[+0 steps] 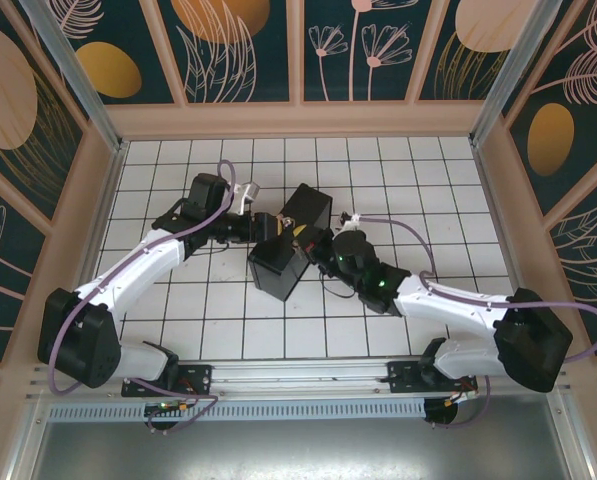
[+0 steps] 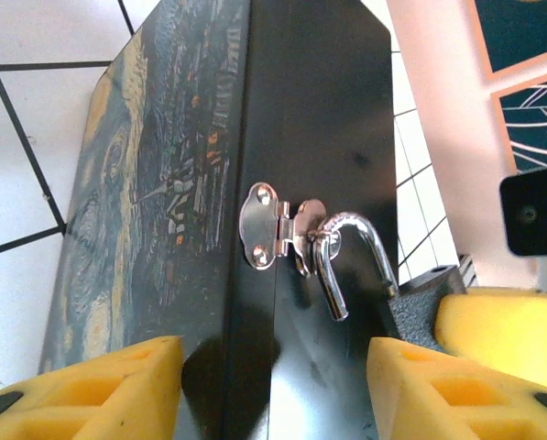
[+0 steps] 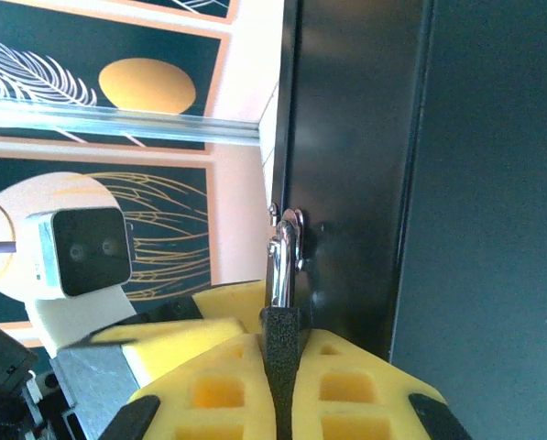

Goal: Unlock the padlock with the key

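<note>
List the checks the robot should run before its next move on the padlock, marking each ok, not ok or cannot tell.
1. Right gripper holds the padlock: ok, its pads are shut on the dark body.
2. Shackle is open: ok, one end hangs free.
3. Shackle is out of the latch: not ok, it is hooked through the latch loop.
4. Left gripper steadies the box: cannot tell; its pads are part open over the box's face, but whether they press on it is unclear.
5. Where the key is: cannot tell.
</note>
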Controlling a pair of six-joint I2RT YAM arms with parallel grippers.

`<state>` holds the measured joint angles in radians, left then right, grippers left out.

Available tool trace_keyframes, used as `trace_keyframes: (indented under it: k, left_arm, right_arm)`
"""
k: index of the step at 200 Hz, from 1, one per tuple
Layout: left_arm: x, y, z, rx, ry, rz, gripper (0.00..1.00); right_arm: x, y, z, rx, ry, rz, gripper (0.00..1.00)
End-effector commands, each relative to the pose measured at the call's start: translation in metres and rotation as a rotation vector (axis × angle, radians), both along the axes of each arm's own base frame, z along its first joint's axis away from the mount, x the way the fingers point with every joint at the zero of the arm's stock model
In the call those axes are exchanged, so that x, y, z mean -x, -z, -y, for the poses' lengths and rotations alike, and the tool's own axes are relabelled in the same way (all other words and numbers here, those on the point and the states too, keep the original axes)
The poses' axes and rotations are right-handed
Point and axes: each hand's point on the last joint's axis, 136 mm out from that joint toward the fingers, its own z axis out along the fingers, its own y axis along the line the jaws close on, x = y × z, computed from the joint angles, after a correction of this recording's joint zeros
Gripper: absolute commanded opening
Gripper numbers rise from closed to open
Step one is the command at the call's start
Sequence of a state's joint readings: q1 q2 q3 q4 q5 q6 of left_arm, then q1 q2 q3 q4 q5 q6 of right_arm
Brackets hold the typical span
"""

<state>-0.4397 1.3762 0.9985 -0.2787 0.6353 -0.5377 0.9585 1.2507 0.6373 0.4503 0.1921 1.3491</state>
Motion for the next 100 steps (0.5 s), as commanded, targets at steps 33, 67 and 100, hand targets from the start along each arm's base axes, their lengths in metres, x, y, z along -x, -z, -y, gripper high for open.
trace_keyframes:
  k: [33, 67, 100]
  left_arm:
    - [0.008, -0.025, 0.008, 0.02, 0.069, 0.082, 0.6]
    - [0.021, -0.027, 0.006, 0.015, 0.113, 0.087, 0.67]
    - [0.014, -0.022, 0.009, 0.02, 0.101, 0.078, 0.65]
  right_arm:
    - [-0.016, -0.018, 0.012, -0.093, 0.017, 0.086, 0.0]
    - [-0.036, -0.052, 0.038, -0.002, 0.072, 0.188, 0.0]
    - [-0.049, -0.043, 0.023, 0.061, 0.014, 0.171, 0.0]
